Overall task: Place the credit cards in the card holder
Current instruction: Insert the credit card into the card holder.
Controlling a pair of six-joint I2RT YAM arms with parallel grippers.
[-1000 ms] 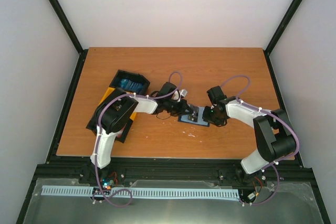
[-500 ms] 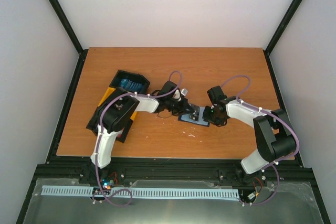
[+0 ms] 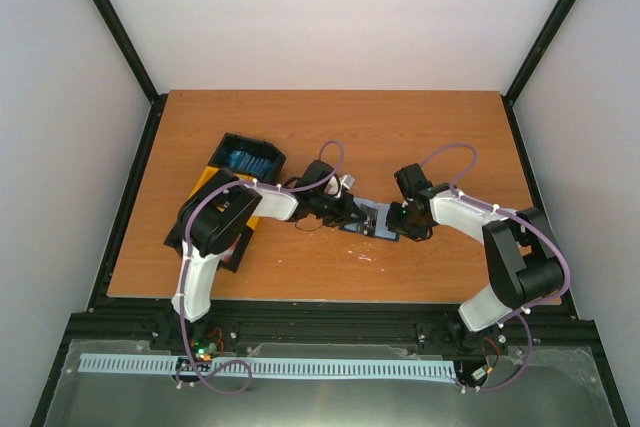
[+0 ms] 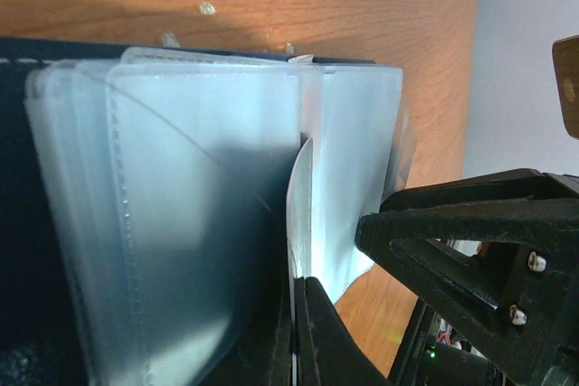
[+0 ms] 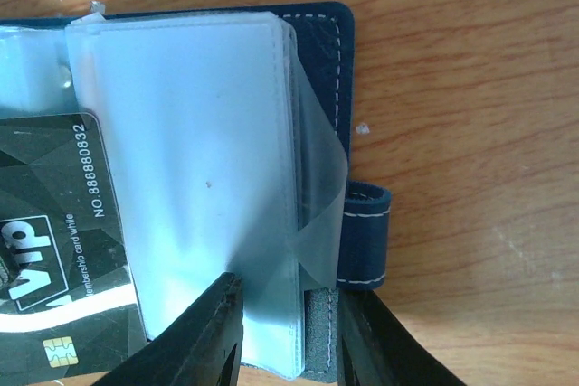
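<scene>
The navy card holder point(image 3: 383, 231) lies open on the table between my two grippers, its clear sleeves point(image 5: 199, 133) fanned out. In the right wrist view its cover point(image 5: 317, 20) and strap point(image 5: 366, 232) show. A dark grey VIP credit card point(image 5: 54, 223) lies at the sleeves' left edge. My left gripper point(image 4: 300, 332) is shut on a thin card seen edge-on point(image 4: 301, 214), standing among the sleeves point(image 4: 199, 178). My right gripper point(image 5: 289, 350) is open, one finger over the sleeves and the other beside the strap.
A black-and-yellow tray point(image 3: 215, 172) stands left of the holder, partly under the left arm, with blue cards point(image 3: 245, 159) in its back compartment. The right gripper's black body point(image 4: 470, 241) sits close to the holder in the left wrist view.
My left gripper has shifted slightly to the left. The right arm has hardly moved.
</scene>
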